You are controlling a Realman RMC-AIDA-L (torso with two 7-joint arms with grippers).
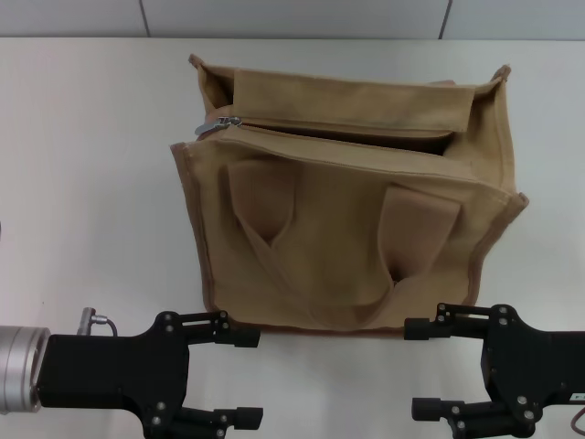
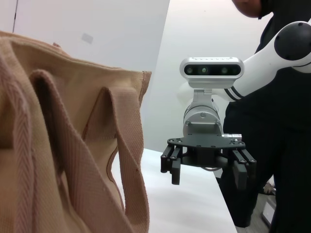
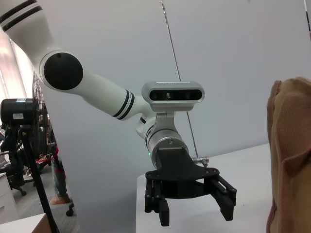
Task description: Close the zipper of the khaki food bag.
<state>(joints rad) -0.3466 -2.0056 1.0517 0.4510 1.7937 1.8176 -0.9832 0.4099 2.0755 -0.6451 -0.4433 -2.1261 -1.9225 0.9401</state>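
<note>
Your boxy khaki canvas food bag point(image 1: 356, 229) sits mid-table, its silver zipper slider point(image 1: 219, 123) far-left; left gripper point(image 1: 224, 375) and right gripper point(image 1: 439, 370) hover splayed, empty; an unbraced pull likely drags the bag.

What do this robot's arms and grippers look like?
Both are white arms with black bands and a black joint cap. Each silver wrist carries a white camera bar. The left gripper and right gripper are black, with two blocky fingers on linkage bars.
</note>
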